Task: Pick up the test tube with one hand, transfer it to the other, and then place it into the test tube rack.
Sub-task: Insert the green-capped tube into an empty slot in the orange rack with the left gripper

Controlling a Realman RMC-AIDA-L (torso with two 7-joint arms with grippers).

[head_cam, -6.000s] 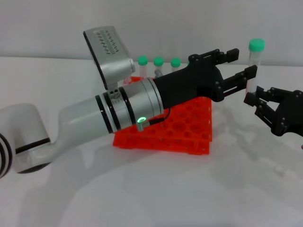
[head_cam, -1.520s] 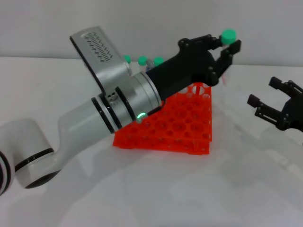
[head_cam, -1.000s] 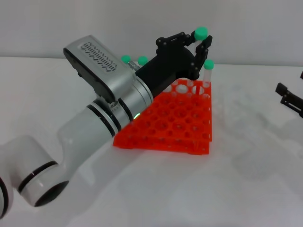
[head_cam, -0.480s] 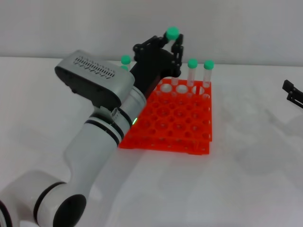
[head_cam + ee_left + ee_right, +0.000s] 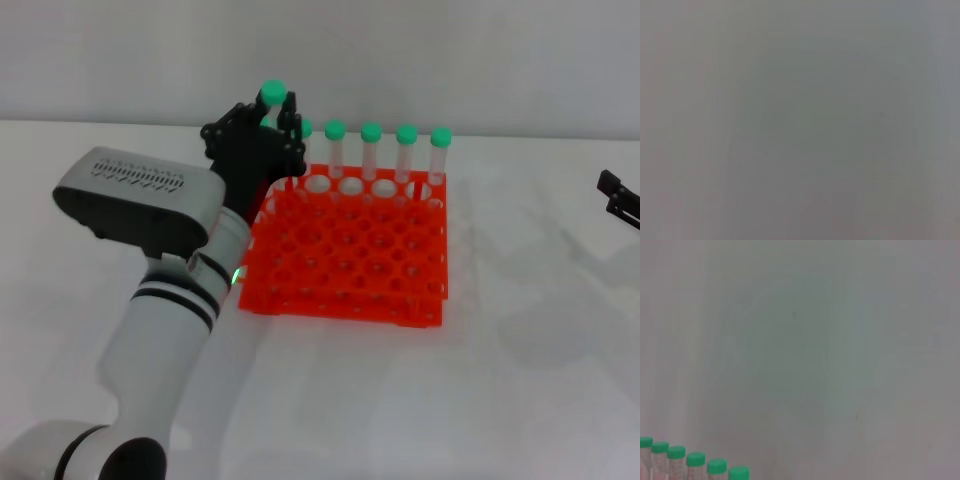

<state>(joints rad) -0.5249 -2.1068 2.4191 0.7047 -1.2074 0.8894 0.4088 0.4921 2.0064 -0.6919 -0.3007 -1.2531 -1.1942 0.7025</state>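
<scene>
The test tube (image 5: 272, 96) is held upright in the left gripper (image 5: 262, 125), above the far left corner of the rack (image 5: 350, 258). Only its green cap shows clearly, poking up between the black fingers (image 5: 290, 120), which are clamped around the tube's body. Whether its tip has entered a hole cannot be told, since the gripper hides the lower part.

Just beside it, along the rack's far row, stand other green-capped tubes (image 5: 371, 158) in a line, upright in their holes; the nearest one is partly hidden behind the fingers. The rack is orange-red with a grid of round holes and sits on the white table (image 5: 480, 380).

The left arm (image 5: 165, 300) reaches up from the near left, its white forearm with black rings and a grey box segment leading to the gripper.

The right gripper (image 5: 620, 200) shows only as dark fingertips at the right edge of the head view, well apart from the rack; its fingers sit apart and hold nothing.

The right wrist view shows a row of green caps (image 5: 695, 458) in one corner against a blank pale background.
</scene>
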